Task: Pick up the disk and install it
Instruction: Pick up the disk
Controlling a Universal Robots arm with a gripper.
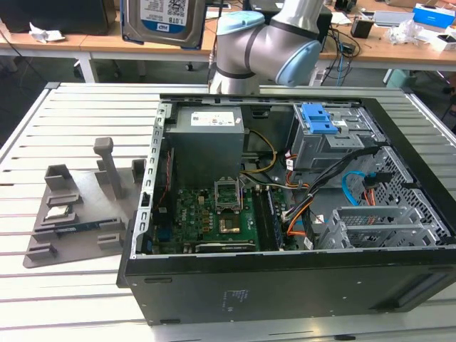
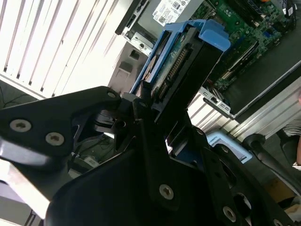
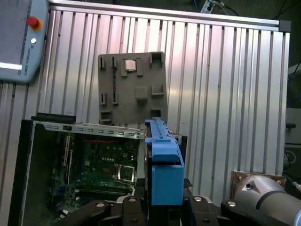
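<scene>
Hanging high above open case (image 1: 285,288), gripper (image 2: 148,106) clamped edgewise on disk (image 2: 181,61); grey tray (image 1: 85,203) sits just beside case on slatted table (image 1: 57,303).

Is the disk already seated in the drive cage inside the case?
No: in the exterior view the disk is up in the air, outside the open computer case and well clear of the drive cage.

UR arm (image 1: 267,46) behind open PC case (image 1: 285,285) on slatted surface (image 1: 71,114). The disk (image 1: 162,21) is up high at top edge, label facing cam. Drive cage (image 1: 313,153) w/ blue latch inside case. Grey fixture tray (image 1: 78,214) just beside case, exterior view's left.
</scene>
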